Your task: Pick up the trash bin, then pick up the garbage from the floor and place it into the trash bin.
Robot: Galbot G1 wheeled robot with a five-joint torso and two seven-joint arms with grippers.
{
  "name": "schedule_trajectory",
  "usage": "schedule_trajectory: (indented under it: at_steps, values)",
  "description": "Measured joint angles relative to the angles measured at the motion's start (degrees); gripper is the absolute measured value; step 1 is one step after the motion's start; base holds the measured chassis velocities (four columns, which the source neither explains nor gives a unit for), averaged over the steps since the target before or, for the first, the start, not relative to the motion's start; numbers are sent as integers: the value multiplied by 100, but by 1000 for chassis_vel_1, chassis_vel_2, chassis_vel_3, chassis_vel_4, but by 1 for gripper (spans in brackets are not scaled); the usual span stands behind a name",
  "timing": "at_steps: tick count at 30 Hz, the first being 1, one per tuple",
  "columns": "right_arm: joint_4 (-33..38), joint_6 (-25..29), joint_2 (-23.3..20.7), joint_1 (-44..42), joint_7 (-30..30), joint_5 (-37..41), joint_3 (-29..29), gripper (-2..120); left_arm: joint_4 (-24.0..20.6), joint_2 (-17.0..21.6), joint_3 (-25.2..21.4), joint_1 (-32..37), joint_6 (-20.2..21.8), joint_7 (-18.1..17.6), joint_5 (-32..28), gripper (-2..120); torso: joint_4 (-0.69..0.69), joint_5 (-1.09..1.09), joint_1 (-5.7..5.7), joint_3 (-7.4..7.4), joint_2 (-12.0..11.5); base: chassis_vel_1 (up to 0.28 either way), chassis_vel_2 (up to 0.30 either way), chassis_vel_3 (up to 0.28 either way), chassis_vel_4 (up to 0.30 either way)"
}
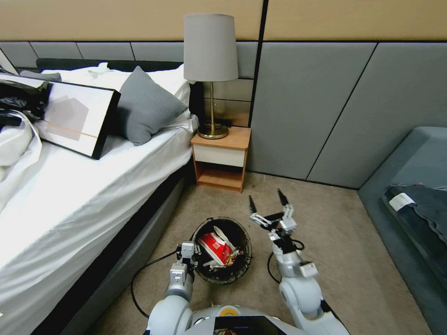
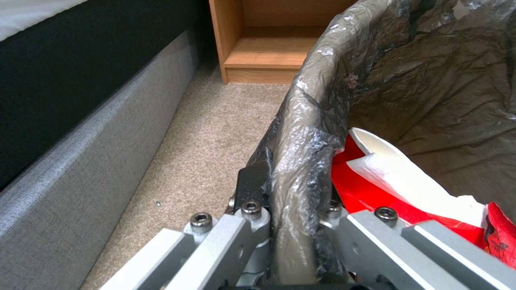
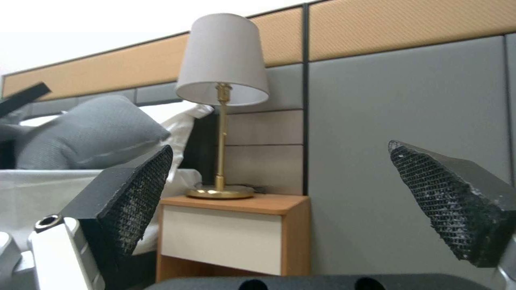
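Note:
The trash bin (image 1: 247,245), round with a dark liner bag over its rim, is in the head view near the bed's side. My left gripper (image 1: 188,254) is shut on its rim: in the left wrist view one finger is outside and one inside the bagged rim of the trash bin (image 2: 307,133), held by my left gripper (image 2: 293,189). Garbage lies inside, a red-and-white wrapper (image 1: 215,247) (image 2: 371,193) on top. My right gripper (image 1: 266,197) (image 3: 279,193) is just right of the bin, pointing at the wall, open and holding nothing.
A white-sheeted bed (image 1: 70,186) runs along the left. A wooden nightstand (image 1: 221,158) with a lamp (image 1: 210,51) stands ahead by the grey wall. A grey couch (image 1: 414,186) borders the right. Beige carpet (image 1: 335,242) lies between.

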Motion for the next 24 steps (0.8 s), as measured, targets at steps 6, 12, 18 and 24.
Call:
schedule_trajectory:
  at_steps: [6,12,18,24]
  values:
    - [-76,24,76,13,15,-1,26,100,-33,-6,3,0,-2,-7,-36,2,1,0,0,0,0,0,0,0,0]
    - [-213,56,93,40,15,-48,33,100,-46,-16,1,20,-5,-11,-47,2,1,-1,0,0,0,0,0,0,0]
    - [-355,127,122,22,-7,-93,98,100,-73,-17,-16,10,-8,-11,-58,2,0,-1,0,0,0,0,0,0,0]
    - [-412,151,119,36,-12,-102,153,100,-79,-27,-17,9,-9,-10,-59,2,-1,-1,0,0,0,0,0,0,0]
